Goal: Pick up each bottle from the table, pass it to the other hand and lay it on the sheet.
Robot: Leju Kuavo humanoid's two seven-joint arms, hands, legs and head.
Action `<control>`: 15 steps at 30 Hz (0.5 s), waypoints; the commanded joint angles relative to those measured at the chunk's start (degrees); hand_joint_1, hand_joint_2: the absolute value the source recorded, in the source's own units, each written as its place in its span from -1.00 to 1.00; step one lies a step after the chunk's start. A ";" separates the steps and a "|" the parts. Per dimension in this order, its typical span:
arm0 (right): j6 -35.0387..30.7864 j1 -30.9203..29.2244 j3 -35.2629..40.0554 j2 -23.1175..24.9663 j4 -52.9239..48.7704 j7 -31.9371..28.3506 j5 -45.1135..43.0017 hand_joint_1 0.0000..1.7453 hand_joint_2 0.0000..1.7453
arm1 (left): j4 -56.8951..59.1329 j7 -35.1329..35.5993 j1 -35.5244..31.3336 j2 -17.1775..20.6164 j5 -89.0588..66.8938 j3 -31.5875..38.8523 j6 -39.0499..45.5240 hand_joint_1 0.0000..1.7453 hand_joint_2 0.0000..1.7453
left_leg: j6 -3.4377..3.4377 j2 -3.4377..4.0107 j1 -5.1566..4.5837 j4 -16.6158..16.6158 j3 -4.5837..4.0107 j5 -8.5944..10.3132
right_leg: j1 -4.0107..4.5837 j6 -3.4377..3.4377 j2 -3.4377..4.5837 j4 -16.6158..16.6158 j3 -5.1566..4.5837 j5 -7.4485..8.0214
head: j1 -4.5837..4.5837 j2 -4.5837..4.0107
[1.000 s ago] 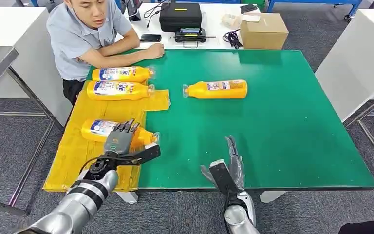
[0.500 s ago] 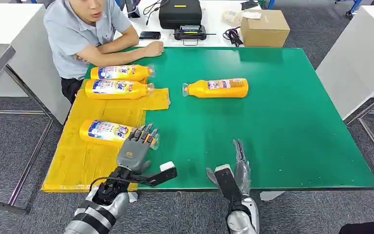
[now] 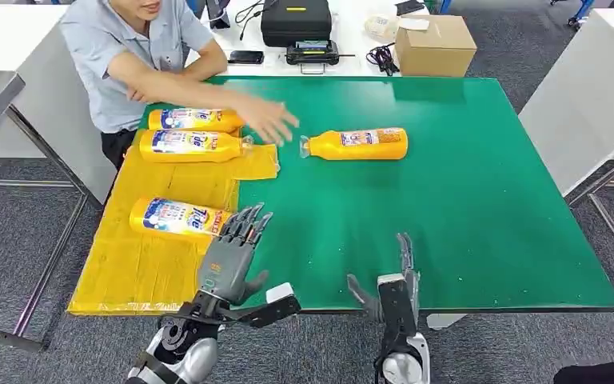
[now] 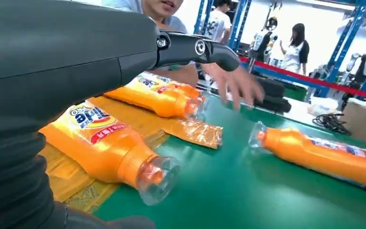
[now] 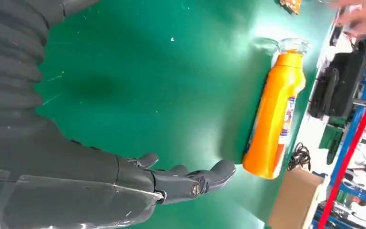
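One orange bottle [image 3: 357,145] lies on its side on the bare green table [image 3: 464,224]; it is also in the right wrist view [image 5: 274,114] and the left wrist view [image 4: 324,155]. Three more orange bottles lie on the yellow sheet [image 3: 136,268]: two at the far end [image 3: 194,119] [image 3: 192,146] and one nearer [image 3: 177,217] [image 4: 109,152]. My left hand [image 3: 230,254] hovers open by the nearer bottle's cap end, fingers spread, holding nothing. At the table's front edge my right hand [image 3: 396,288] [image 5: 171,183] stands open and empty.
A person sits at the table's far left, one hand [image 3: 268,120] stretched over the green surface close to the lone bottle's cap. Behind the table are a black case [image 3: 296,22], a cardboard box [image 3: 434,44] and cables. White tables flank both sides.
My left hand has drawn back off the nearer sheet bottle toward the front edge. The right hand has barely moved. The person's arm has reached out toward the lone bottle.
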 commanded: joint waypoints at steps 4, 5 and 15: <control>-7.25 5.54 5.81 -2.17 -13.02 -1.17 5.20 -1.00 1.00 | -4.92 -14.51 6.31 -2.86 33.49 -0.68 -3.15 -1.00 1.00 | -0.11 0.07 0.04 0.06 0.15 -0.18 | 0.05 -0.13 0.03 0.07 0.13 -0.16 | -0.04 0.00; -10.23 6.14 6.55 -2.59 -13.81 -1.73 8.25 -1.00 1.00 | -4.94 -15.55 6.73 -3.20 36.10 -0.84 -3.24 -1.00 1.00 | -0.08 0.04 0.04 0.04 0.09 -0.12 | 0.04 -0.09 0.01 0.03 0.09 -0.11 | -0.02 0.00; -17.60 8.45 3.27 -4.36 -13.85 -1.69 23.57 -1.00 1.00 | -8.88 -26.34 10.81 -1.82 60.72 -4.21 -7.35 -1.00 1.00 | -0.12 0.04 0.05 -0.03 0.08 -0.13 | 0.06 -0.11 0.00 -0.07 0.07 -0.08 | -0.02 0.00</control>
